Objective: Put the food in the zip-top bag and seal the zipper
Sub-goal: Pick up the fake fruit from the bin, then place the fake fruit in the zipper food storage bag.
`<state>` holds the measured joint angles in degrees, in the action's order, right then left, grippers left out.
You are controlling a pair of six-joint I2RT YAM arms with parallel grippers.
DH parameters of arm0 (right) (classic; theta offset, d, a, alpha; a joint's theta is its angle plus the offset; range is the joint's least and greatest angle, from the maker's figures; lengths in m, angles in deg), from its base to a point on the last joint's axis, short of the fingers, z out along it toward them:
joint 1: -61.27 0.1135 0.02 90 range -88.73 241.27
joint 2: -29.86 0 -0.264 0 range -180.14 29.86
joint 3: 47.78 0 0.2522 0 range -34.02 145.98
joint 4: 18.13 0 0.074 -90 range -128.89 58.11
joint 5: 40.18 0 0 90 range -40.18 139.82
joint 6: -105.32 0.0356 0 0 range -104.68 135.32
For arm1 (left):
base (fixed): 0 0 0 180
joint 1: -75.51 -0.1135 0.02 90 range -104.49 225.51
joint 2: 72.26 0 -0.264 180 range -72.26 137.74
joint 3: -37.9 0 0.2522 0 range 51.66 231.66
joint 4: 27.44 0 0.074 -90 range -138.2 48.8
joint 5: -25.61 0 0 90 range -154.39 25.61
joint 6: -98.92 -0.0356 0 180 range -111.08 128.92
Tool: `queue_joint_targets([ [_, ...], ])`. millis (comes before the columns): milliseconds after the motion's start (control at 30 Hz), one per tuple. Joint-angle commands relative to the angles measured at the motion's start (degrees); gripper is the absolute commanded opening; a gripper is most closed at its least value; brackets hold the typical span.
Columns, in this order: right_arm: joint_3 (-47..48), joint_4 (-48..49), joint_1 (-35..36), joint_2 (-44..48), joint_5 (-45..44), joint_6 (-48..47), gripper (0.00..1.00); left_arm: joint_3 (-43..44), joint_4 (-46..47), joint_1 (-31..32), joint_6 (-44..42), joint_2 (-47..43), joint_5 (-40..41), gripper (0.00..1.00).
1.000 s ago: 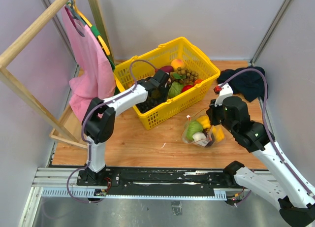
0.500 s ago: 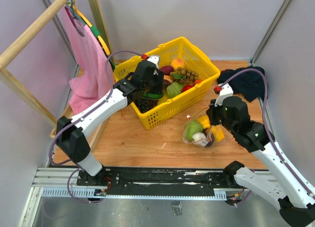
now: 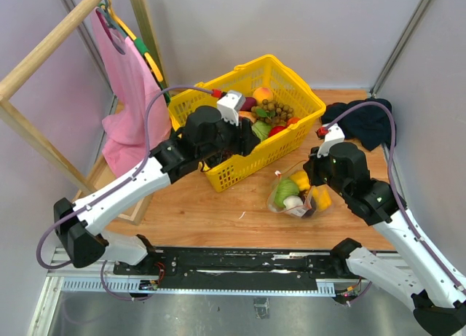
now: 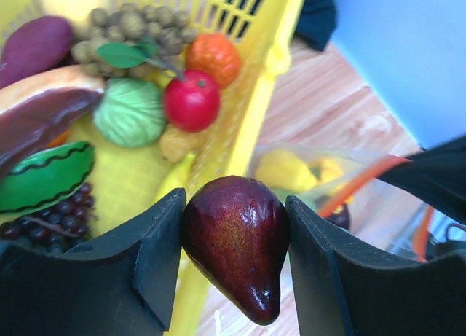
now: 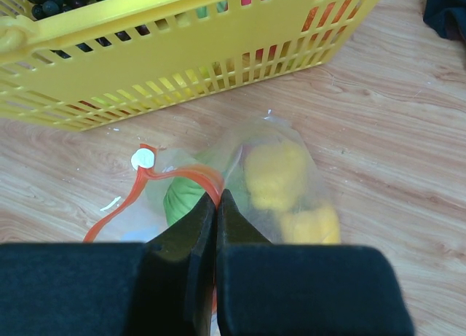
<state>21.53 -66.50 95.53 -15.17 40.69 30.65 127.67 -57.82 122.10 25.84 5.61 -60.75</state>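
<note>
My left gripper [image 3: 246,141] is shut on a dark red pear-shaped toy fruit [image 4: 234,237] and holds it above the near wall of the yellow basket [image 3: 294,81]. The clear zip-top bag [image 3: 295,197] lies on the wooden floor just right of the basket. It holds a green cabbage [image 3: 286,190] and yellow pieces [image 3: 301,179]. My right gripper [image 5: 217,199] is shut on the bag's red-orange zipper strip [image 5: 182,177] and holds the mouth up. The bag also shows in the left wrist view [image 4: 306,168], beyond the fruit.
The basket [image 4: 247,124] holds more toy food: a red apple [image 4: 191,100], a green ball [image 4: 129,111], grapes, a purple piece. A dark cloth [image 3: 364,121] lies at the back right. A pink garment [image 3: 131,95] hangs on a wooden rack at the left.
My left arm has risen out of the basket and swung right and nearer, towards the bag, carrying the dark red fruit. The right arm and the bag have not moved.
</note>
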Motion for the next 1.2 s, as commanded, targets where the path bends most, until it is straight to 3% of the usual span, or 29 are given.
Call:
queue_joint_targets([
  [0,0.9,2.4,-0.9,0.6,0.5,1.3,0.01,-3.6,8.6,4.2,-1.8,-4.1,-4.5,0.26],
  [400,0.7,2.6,-0.9,1.1,1.3,1.8,0.01,-11.5,22.6,15.2,-3.0,-2.3,-6.9,0.27],
  [833,0.3,2.6,-0.9,1.5,2.3,1.9,0.01,-10.6,30.6,19.4,-2.7,11.0,-6.2,0.30],
  [1000,0.1,2.6,-0.9,1.8,2.4,1.8,0.01,-8.7,28.8,19.7,-3.1,15.1,-3.2,0.38],
  [1167,-0.2,2.6,-0.9,2.1,2.1,1.8,0.01,-8.6,28.4,19.8,-2.8,15.5,-3.9,0.61],
])
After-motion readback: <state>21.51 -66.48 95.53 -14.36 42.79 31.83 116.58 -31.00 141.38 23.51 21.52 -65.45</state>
